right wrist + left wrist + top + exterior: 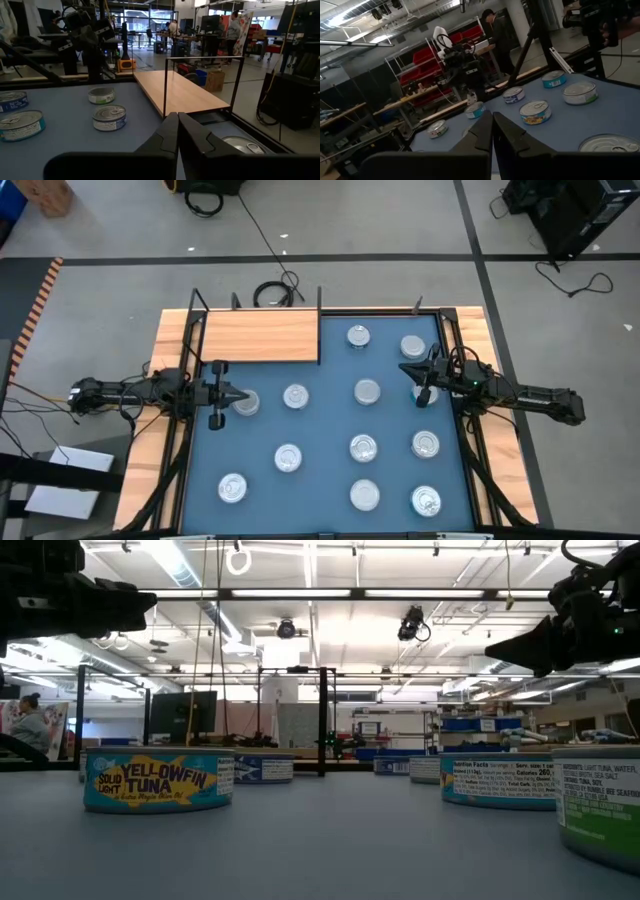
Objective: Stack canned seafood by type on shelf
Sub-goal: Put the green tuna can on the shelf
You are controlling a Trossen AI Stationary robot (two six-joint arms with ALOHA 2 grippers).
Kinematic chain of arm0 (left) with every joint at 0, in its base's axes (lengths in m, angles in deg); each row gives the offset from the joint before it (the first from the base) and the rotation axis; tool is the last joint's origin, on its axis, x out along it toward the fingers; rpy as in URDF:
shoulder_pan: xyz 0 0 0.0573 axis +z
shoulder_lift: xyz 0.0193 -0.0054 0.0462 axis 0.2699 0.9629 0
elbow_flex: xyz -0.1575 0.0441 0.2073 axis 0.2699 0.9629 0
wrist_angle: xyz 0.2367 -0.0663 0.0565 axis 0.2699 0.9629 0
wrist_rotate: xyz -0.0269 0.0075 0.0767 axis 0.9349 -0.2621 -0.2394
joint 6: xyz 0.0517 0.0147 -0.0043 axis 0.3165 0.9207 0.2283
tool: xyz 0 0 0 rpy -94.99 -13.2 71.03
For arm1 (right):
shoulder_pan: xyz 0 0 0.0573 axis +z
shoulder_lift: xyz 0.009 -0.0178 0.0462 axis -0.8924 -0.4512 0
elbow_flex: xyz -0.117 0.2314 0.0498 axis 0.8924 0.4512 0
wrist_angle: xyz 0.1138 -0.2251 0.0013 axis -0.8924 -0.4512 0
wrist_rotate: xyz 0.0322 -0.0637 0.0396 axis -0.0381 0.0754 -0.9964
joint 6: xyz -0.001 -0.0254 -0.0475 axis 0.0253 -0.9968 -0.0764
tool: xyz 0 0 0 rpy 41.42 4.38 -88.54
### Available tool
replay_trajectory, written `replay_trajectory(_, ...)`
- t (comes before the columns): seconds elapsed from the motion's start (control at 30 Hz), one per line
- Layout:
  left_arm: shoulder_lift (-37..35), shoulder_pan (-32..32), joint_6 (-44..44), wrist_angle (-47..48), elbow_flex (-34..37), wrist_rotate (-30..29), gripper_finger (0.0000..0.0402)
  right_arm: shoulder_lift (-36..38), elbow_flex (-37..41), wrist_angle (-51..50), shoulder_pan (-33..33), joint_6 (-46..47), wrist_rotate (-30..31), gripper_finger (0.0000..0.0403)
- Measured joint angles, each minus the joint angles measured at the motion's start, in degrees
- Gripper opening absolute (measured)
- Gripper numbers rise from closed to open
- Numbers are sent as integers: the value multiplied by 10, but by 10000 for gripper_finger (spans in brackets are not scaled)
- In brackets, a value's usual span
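Tins are scattered flat, lids up, across the blue mat [320, 430], none stacked yet, so sorting by type looks unstarted. Left hand [243, 396] hovers above the mat's left side, fingers pressed shut and holding nothing, tip right beside one tin [247, 404]; probably parked at a ready pose, not gripping. Shelf [260, 337] sits at the far left corner of the desk [140, 450]: flat light-brown wood-grain board, thin black metal posts at the ends, bare top with no tins on it. Canned seafood [295, 396] spreads from left to right in loose rows, tins well apart from each other, which leaves room for fingers to come down around each one. All are low, round, shiny silver with ribbed lids, some with pull-tabs; paper labels wrap the sides. In the low view one label reads yellowfin tuna [158, 781] in blue and yellow, another is green [598, 805], so labels give the type. Right hand [407, 367] hovers at the mat's far right, fingers also closed and empty, near a tin [413, 346] by the far edge.
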Motion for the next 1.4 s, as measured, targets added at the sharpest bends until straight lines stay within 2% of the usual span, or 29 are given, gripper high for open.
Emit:
replay_trajectory(0.2, 0, 0, 0, 0, 0, 0, 17, 0, 0, 13, 0, 27, -2, 20)
replay_trajectory(0.4, 0, 0, -53, -8, 0, 1, 17, -3, 0, 101, 0, 36, -4, 20)
replay_trajectory(0.5, 0, 0, -77, -22, 0, 2, 17, -18, 0, 133, 0, 25, -34, 17)
replay_trajectory(0.6, 0, 0, -92, -37, 0, -2, 17, -53, -5, 144, 3, 25, -35, 6)
replay_trajectory(0.77, 0, 0, -103, -44, 0, -28, 17, -150, -60, 139, 3, 29, -32, 4)
replay_trajectory(1.0, 0, 0, -144, -44, 0, -51, 17, -322, -183, 53, 14, 40, -33, 2)
replay_trajectory(1.2, 0, 0, -156, -43, 0, -55, 6, -452, -308, -74, 55, 42, -31, 1)
replay_trajectory(1.4, 0, 0, -167, -18, 0, -58, 3, -564, -380, -211, 89, 115, -18, 1)
